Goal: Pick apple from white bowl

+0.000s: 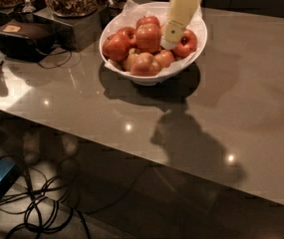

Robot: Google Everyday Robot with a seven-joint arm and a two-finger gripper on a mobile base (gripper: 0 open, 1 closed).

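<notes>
We see the smooth, shiny grey-brown bench (231, 108) reflecting small lights along its near edge. Toward the far edge stands the round, glossy white bowl (146, 77), lined with crumpled white paper (131, 9). The apple (148, 37), round and red-orange, lies on top of the heap, just left of the cream, boxy gripper (170, 40), which hangs over the bowl. Whether the gripper is spread or pressed together, we cannot tell.

Dim, warm light from above. Small bright glints dot the glossy table (251, 83). The white bowl (149, 76) and the gripper (170, 40), above the bowl's right side, cast dark shadows toward the near edge.
</notes>
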